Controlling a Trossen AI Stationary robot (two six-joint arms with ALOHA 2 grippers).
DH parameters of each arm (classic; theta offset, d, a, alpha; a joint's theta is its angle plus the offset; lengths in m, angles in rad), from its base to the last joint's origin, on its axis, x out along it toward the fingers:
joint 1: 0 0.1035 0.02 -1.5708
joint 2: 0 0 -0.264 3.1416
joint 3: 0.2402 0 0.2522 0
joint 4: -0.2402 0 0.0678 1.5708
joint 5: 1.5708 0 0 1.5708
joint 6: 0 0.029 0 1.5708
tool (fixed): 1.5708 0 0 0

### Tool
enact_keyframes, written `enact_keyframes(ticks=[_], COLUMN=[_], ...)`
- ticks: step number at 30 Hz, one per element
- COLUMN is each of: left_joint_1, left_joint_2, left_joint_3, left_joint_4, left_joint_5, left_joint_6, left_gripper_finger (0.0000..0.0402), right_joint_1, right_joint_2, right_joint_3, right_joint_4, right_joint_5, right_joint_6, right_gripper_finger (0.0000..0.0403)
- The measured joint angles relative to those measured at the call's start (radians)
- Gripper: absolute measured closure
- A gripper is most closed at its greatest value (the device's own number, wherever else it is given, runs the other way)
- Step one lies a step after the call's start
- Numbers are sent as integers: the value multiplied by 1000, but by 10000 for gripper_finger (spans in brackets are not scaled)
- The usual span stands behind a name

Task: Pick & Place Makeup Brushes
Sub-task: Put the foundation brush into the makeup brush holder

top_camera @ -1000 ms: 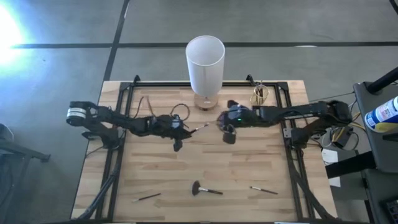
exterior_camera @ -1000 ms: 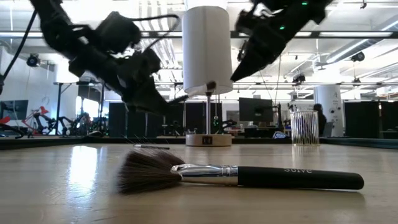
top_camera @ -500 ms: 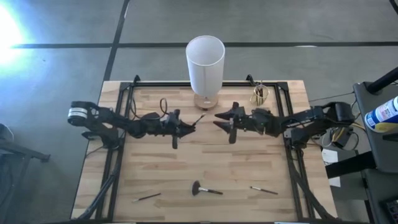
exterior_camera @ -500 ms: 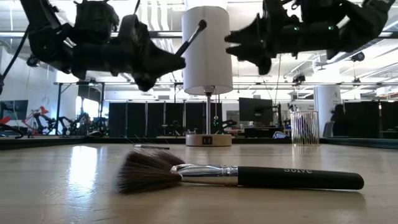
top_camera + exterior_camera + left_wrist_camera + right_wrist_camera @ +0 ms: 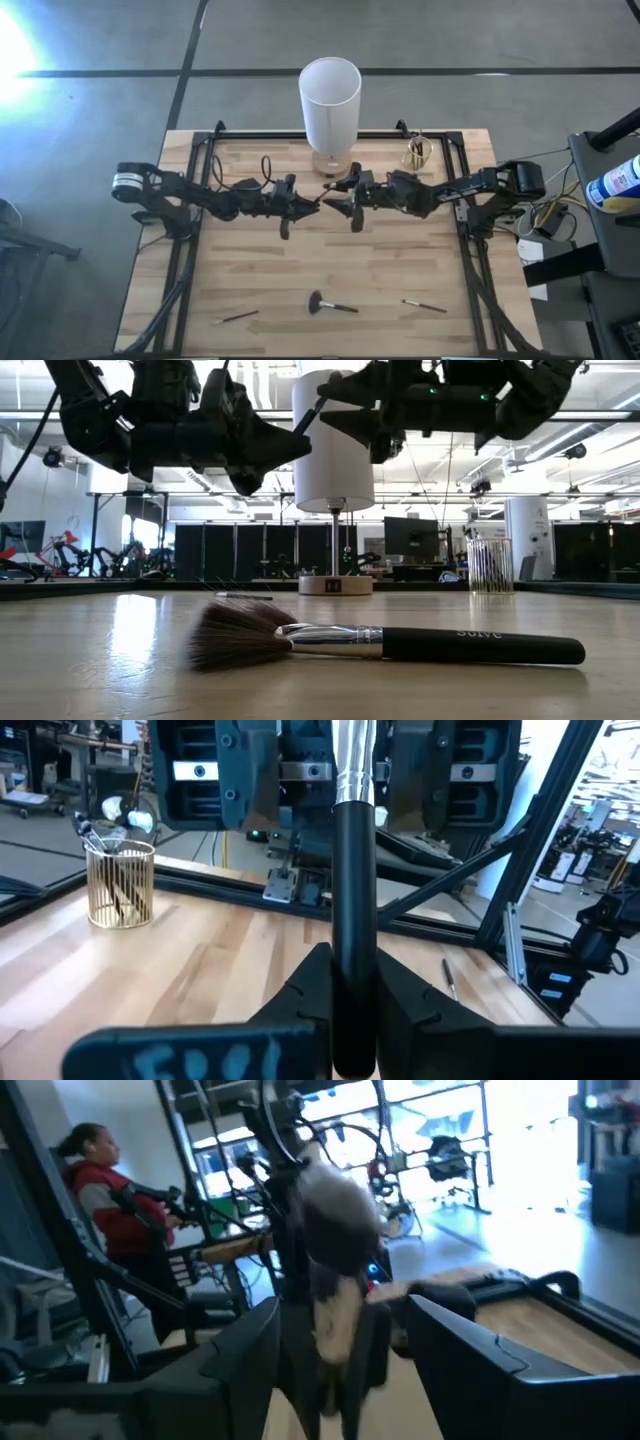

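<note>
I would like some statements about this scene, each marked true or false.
1. The left gripper holds a brush. True.
2. The right gripper is shut on a brush. False: its fingers stand open around the tip of the brush that the left gripper holds.
3. Three brushes lie on the table's near part. True: a fan brush, a thin brush and a small brush.
4. The wire cup is lying on its side. False: it stands upright.
</note>
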Motion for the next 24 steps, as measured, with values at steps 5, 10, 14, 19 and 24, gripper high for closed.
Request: enact_keyframes(ticks=[5,10,14,19,24], left_joint_1=[0,-1,0,4,11], left_joint_2=[0,0,-3,-12,-14], left_joint_3=[0,0,0,0,-1], left_joint_4=[-8,-16,-17,-22,-23], left_joint_5=[12,21,52,44,43], left_joint_6=[0,-11,-26,-49,-21], left_gripper_finger=[369,369,367,297,261], right_joint_1=[0,0,0,0,-5], right_joint_2=[23,24,17,8,-75], right_joint_3=[32,38,33,29,26], right_joint_4=[12,13,10,-2,-122], right_joint_5=[-20,-41,-57,-74,-41], right_joint_6=[-51,-82,-98,-96,-130], right_gripper_finger=[232,299,359,378,378])
